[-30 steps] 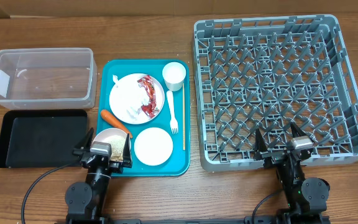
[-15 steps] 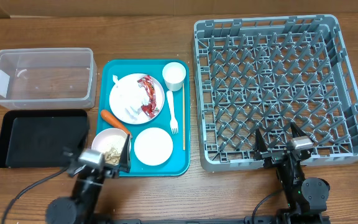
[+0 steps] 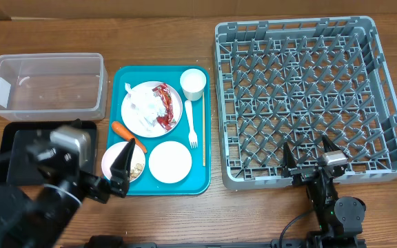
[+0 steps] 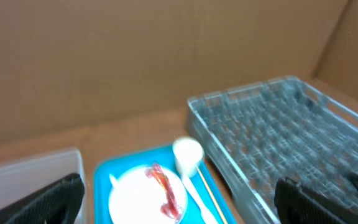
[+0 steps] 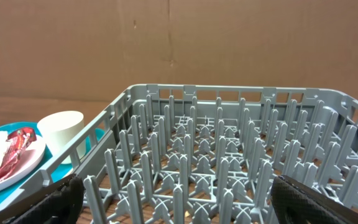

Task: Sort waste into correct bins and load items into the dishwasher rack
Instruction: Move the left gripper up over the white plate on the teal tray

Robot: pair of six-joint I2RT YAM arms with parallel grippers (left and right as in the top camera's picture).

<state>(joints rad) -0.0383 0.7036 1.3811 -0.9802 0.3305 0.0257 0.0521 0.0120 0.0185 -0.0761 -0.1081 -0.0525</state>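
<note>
Up by the tray's [image 3: 118, 83] near-left corner with the left gripper [image 4: 179, 186], spread wide, empty. Straight ahead to the wrapper [image 3: 163, 107] on the plate [image 3: 138, 114] near the far edge, lying lengthwise far-to-near. Much nearer than the right gripper [image 3: 307, 149], spread too, at the rack's [image 3: 295, 23] near edge.

1. Wooden table [image 3: 253, 213]: brown with visible grain, filling the overhead view from edge to edge.
2. Cardboard wall [image 5: 241, 43]: plain brown board standing behind the table's far edge, filling the upper half of both wrist views.
3. Seam [image 5: 169, 31]: vertical join in the board, upper centre of the right wrist view.
4. Fold [image 4: 331, 37]: slanted crease in the board, upper right of the blurred left wrist view.
5. Light: even and soft; shadows on the table are faint.
</note>
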